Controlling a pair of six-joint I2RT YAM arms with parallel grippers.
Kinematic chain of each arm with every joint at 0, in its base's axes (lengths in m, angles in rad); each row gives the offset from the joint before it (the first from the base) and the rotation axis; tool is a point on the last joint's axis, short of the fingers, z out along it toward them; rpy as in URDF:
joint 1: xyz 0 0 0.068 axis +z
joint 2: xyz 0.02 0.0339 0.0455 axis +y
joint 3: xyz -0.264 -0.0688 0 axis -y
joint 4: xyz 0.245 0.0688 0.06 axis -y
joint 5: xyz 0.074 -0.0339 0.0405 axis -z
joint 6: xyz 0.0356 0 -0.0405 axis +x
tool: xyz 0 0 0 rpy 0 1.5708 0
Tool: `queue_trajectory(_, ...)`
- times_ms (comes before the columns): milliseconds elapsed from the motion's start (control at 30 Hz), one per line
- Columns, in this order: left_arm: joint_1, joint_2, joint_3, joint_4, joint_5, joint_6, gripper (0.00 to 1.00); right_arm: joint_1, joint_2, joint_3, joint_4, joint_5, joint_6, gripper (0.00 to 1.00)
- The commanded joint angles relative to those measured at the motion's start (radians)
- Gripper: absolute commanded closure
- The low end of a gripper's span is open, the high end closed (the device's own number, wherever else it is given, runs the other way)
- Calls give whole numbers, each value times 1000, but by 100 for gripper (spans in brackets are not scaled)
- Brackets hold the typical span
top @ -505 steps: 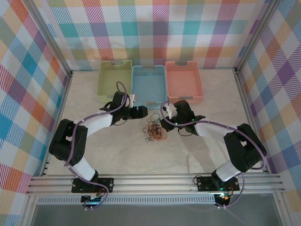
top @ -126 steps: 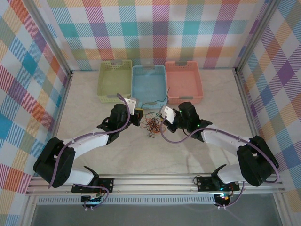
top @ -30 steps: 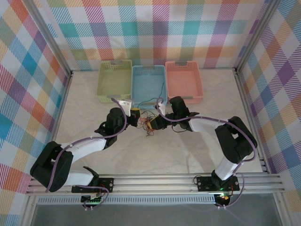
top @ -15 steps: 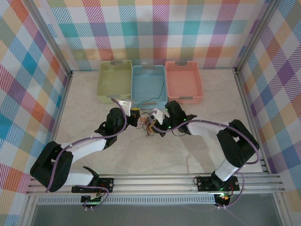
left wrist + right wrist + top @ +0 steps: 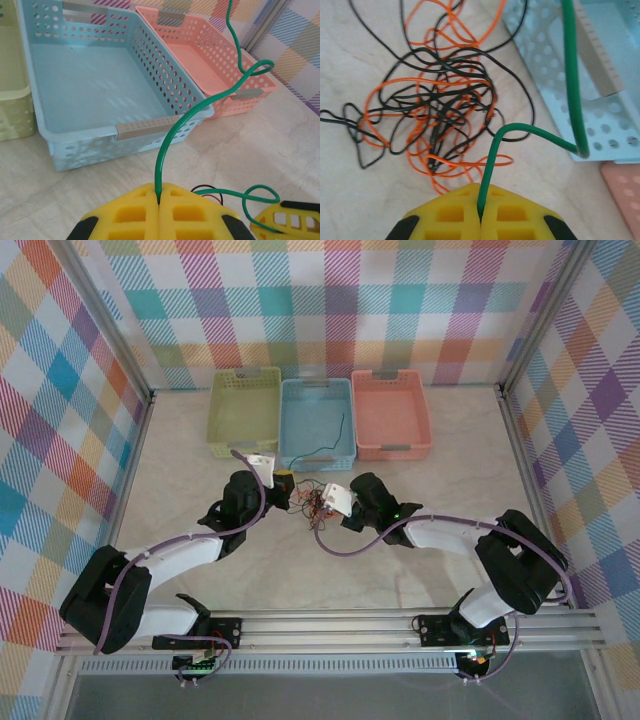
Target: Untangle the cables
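A tangle of thin orange and black cables lies on the table in front of the blue basket; in the top view the tangle sits between both grippers. A green cable runs out of it and arcs up over the blue basket. My left gripper is shut on one part of this green cable. My right gripper is shut on another part of the green cable, just near of the tangle. In the top view the left gripper and right gripper stand close together.
Three baskets stand in a row at the back: yellow-green basket, blue basket, pink basket. The blue basket's front wall is right behind the tangle. Metal frame rails border the table.
My right gripper has stayed in about the same place with the green cable, its elbow swinging right. The left gripper has moved up.
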Motion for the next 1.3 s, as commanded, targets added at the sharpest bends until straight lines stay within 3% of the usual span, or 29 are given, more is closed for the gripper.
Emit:
queue_trajectory(0, 28, -35, -20, 39, -36, -12, 100, -21, 41, -10, 23, 165, -23, 100)
queue_trajectory(167, 36, -46, -29, 44, -31, -18, 100, -81, 41, -13, 16, 227, 45, 100)
queue_trajectory(367, 46, -53, -38, 55, -18, -24, 100, -169, -20, -50, 28, 166, 148, 100)
queue_trajectory(467, 47, -53, -42, 63, -9, -20, 100, -178, -36, -71, 36, 96, 116, 100)
queue_trajectory(700, 55, -58, -51, 73, -4, -21, 100, -208, -56, -106, 85, 121, 145, 100)
queue_trajectory(867, 60, -48, -49, 82, 16, -26, 100, -220, -72, -114, 102, 55, 158, 100)
queue_trajectory(900, 60, -45, -46, 82, 23, -26, 100, -220, -82, -116, 106, 7, 164, 95)
queue_trajectory(967, 60, -36, -37, 77, 44, -26, 100, -199, -105, -108, 88, -61, 127, 70)
queue_trajectory(1033, 60, -28, -29, 70, 58, -27, 100, -188, -131, -104, 88, -92, 158, 55)
queue_trajectory(1267, 59, -27, 6, 18, 103, -72, 100, -176, -203, -125, 110, -422, 197, 46)
